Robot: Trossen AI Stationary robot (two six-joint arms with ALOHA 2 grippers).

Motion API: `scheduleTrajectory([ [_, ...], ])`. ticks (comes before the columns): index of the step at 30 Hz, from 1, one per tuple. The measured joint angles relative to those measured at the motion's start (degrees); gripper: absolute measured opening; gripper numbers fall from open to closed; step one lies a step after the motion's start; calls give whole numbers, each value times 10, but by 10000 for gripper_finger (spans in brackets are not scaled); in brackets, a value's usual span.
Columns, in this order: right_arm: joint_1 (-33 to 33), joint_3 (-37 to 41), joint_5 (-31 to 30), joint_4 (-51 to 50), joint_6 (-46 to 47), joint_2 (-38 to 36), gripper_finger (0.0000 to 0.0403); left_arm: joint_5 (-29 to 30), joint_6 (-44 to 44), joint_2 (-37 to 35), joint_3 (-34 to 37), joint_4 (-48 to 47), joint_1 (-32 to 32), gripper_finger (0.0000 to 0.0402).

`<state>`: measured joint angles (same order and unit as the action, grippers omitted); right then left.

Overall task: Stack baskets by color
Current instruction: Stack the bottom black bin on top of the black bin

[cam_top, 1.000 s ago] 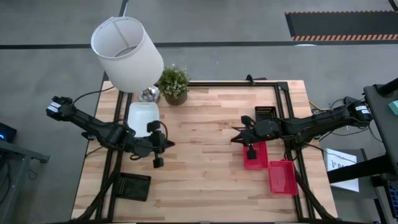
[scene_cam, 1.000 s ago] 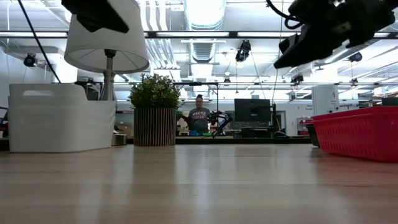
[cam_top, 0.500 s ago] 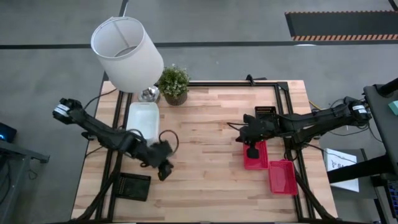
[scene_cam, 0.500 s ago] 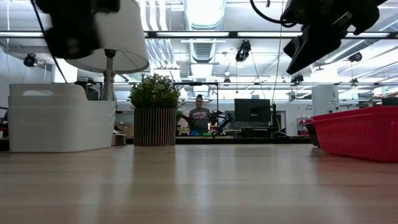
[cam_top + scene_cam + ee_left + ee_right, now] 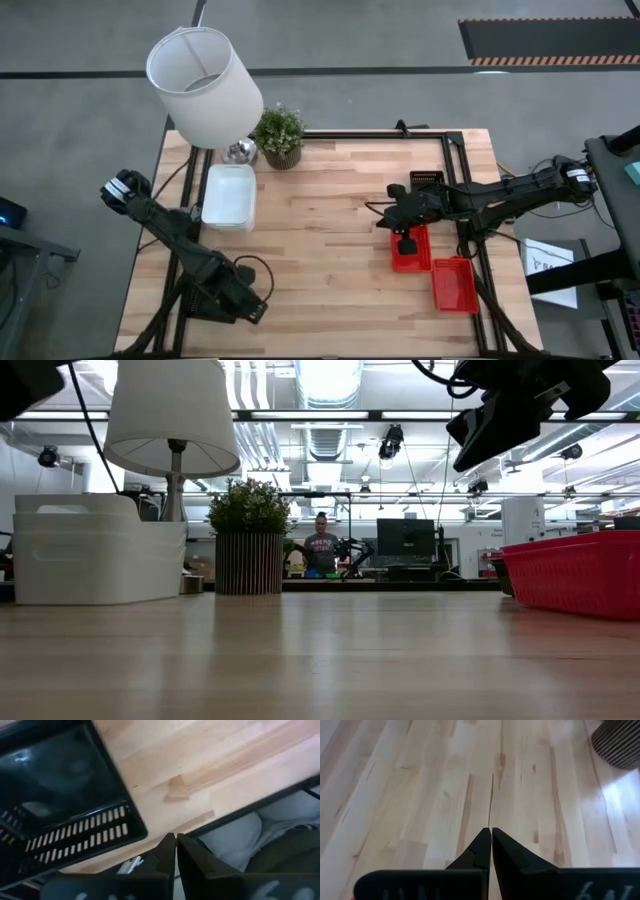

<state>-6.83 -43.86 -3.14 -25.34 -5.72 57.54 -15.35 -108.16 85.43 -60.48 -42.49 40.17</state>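
Note:
A white basket (image 5: 228,195) rests on its base at the table's far left. Two red baskets (image 5: 410,250) (image 5: 455,283) lie side by side at the right, and a black basket (image 5: 427,182) sits beyond them. Another black basket (image 5: 50,795) stands at the near left corner, mostly hidden under my left arm in the high view. My left gripper (image 5: 176,840) is shut and empty, just beside that basket's end wall, over the table's near edge. My right gripper (image 5: 405,243) hangs shut and empty above the inner red basket.
A white lampshade (image 5: 203,85) and a potted plant (image 5: 279,135) stand at the far left edge. Bare wood fills the table's middle (image 5: 320,240). A person stands far off in the room (image 5: 320,550).
My left gripper has swung from beside the white basket toward the table's near edge and down to the black basket at the near left corner, rolling its wrist on the way. It stays shut.

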Motion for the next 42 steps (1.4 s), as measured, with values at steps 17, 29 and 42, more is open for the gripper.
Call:
scheduleTrajectory([
  [17, 0, 0, 1, 6, -8, 0, 9, 65, 16, 5, 60, -5, 19, 118],
  [29, 0, 0, 1, 7, -7, 0, 9, 67, 6, 5, 95, 10, 18, 106],
  [42, 0, 0, 1, 6, -7, 0, 9, 63, 72, 4, 84, 15, 18, 4],
])
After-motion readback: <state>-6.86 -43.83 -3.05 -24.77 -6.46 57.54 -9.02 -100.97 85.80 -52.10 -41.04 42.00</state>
